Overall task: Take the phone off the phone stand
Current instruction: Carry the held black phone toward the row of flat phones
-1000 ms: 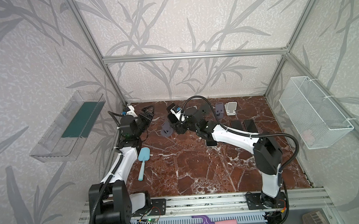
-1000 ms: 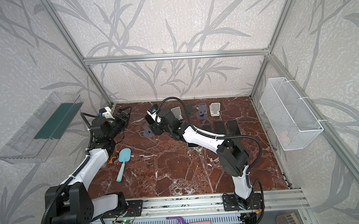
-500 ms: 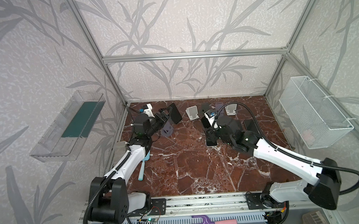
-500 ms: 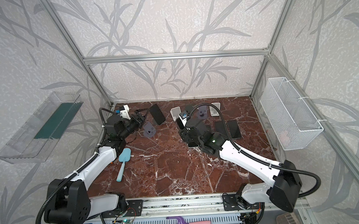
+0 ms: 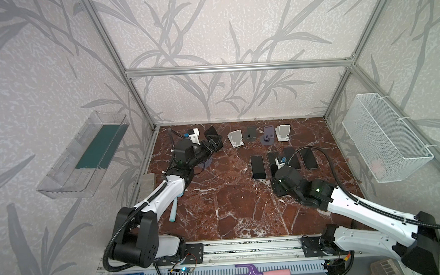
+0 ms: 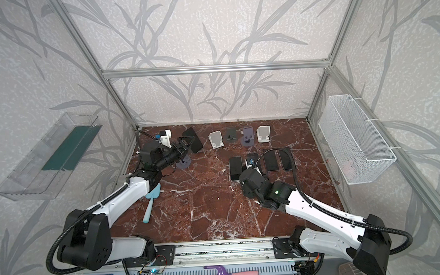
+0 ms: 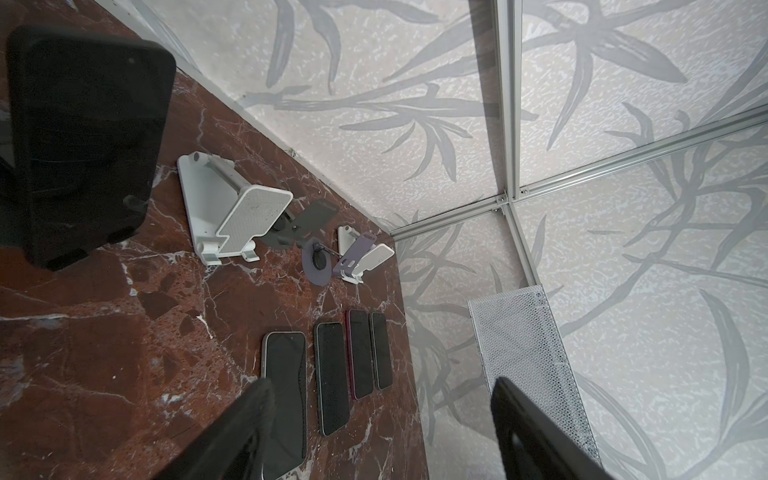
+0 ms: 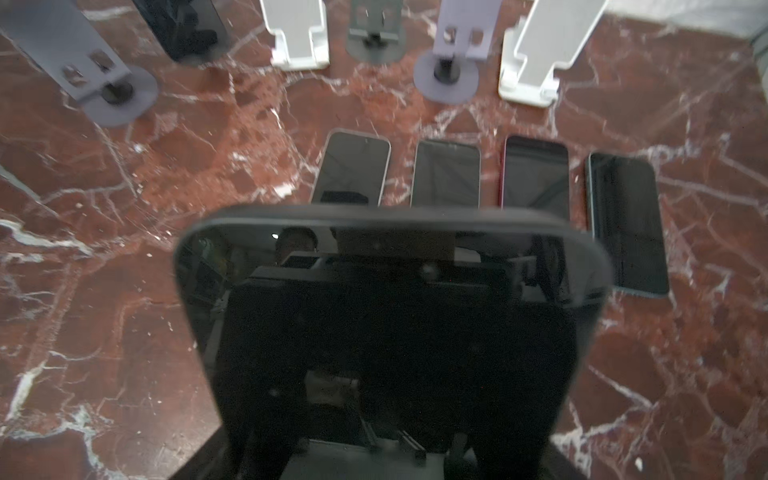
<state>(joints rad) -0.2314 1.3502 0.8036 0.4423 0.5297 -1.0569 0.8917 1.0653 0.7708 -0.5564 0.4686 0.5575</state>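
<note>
Low over the red-brown marble tabletop in both top views, the right gripper hides beneath its wrist. Left wrist view: the left gripper gapes empty beside a propped black phone. Right wrist view: jaws clamp a dark glossy phone, its near end hidden.

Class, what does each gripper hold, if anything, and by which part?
The right gripper clamps a dark, glossy-screened phone across its long side edges, near its wrist-side end. The left gripper is open, empty.
</note>
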